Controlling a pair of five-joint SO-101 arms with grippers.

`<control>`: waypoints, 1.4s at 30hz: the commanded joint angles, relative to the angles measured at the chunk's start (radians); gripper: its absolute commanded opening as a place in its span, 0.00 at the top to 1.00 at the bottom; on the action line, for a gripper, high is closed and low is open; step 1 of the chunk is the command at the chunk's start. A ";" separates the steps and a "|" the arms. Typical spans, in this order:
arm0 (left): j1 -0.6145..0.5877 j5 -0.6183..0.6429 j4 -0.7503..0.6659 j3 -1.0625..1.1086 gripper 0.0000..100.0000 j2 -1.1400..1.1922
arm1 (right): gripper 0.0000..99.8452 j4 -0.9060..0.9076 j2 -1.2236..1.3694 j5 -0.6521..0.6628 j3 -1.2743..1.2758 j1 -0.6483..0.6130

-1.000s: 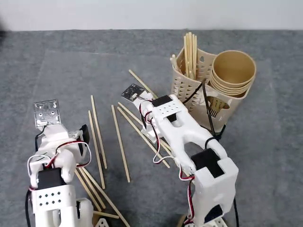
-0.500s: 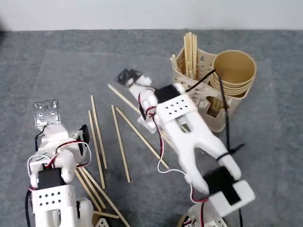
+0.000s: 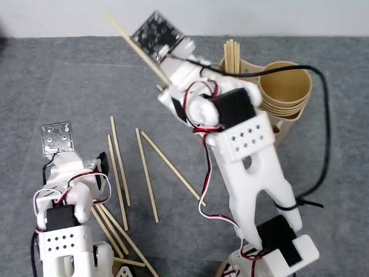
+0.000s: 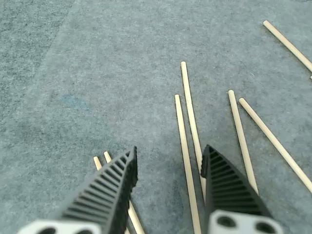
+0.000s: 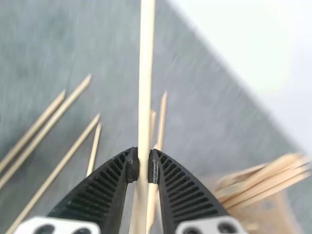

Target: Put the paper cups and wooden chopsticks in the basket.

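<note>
My right gripper is raised beside the basket and is shut on a wooden chopstick that slants up towards the far left. In the right wrist view the jaws pinch that chopstick near its middle. A stack of paper cups and several chopsticks stand in the basket. My left gripper hangs open low over loose chopsticks on the grey mat, at the near left.
Loose chopsticks lie spread on the mat between the arms, with more bundled by the left arm's base. The right arm's cable loops around the basket's right side.
The right arm has lifted a chopstick off the mat and swung it up and back towards the basket. The left arm has not moved.
</note>
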 commanded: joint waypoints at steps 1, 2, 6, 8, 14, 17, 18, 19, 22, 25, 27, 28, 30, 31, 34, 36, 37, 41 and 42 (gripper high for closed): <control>0.003 0.009 -0.023 -0.007 0.79 -0.012 | 0.99 -0.068 -0.062 0.005 -0.180 0.036; 0.003 0.009 -0.023 -0.007 0.79 -0.012 | 0.99 -0.090 -0.062 0.005 -0.215 0.050; 0.003 0.008 -0.023 -0.007 0.79 -0.012 | 0.99 -0.179 -0.067 0.000 -0.264 0.116; 0.003 0.008 -0.023 -0.007 0.79 -0.012 | 0.99 -0.191 -0.093 -0.002 -0.261 0.139; 0.003 0.008 -0.023 -0.007 0.79 -0.012 | 0.99 -0.209 -0.209 -0.104 -0.259 0.211; 0.003 0.008 -0.023 -0.007 0.79 -0.012 | 0.99 -0.259 -0.232 -0.109 -0.258 0.225; 0.003 0.008 -0.023 -0.007 0.79 -0.012 | 0.99 -0.277 -0.232 -0.109 -0.258 0.225; 0.003 0.008 -0.023 -0.007 0.79 -0.012 | 0.99 -0.292 -0.229 -0.109 -0.258 0.229; 0.003 0.008 -0.023 -0.007 0.79 -0.012 | 0.99 -0.325 -0.234 -0.115 -0.232 0.249; 0.003 0.008 -0.023 -0.001 0.79 -0.012 | 0.99 -0.380 -0.268 -0.115 -0.137 0.251; 0.003 0.008 -0.043 0.005 0.79 -0.012 | 0.99 -0.414 -0.311 -0.115 -0.029 0.252; 0.003 0.008 -0.054 0.013 0.79 -0.012 | 0.99 -0.444 -0.343 -0.115 0.040 0.252; 0.005 0.008 -0.068 0.022 0.79 -0.012 | 0.99 -0.533 -0.437 -0.112 0.207 0.252; 0.005 0.008 -0.072 0.022 0.79 -0.012 | 0.99 -0.596 -0.489 -0.109 0.302 0.252; 0.005 0.008 -0.072 0.024 0.79 -0.012 | 0.99 -0.846 -0.625 -0.104 0.598 0.259; 0.021 0.006 -0.072 0.025 0.79 -0.012 | 0.99 -1.004 -0.676 -0.106 0.755 0.283; 0.034 0.005 -0.068 0.025 0.79 -0.012 | 0.99 -1.061 -0.687 -0.109 0.802 0.292; 0.046 0.005 -0.074 0.036 0.79 -0.012 | 0.99 -1.170 -0.688 -0.114 0.884 0.325; 0.046 0.005 -0.074 0.036 0.79 -0.012 | 0.99 -1.194 -0.687 -0.114 0.899 0.326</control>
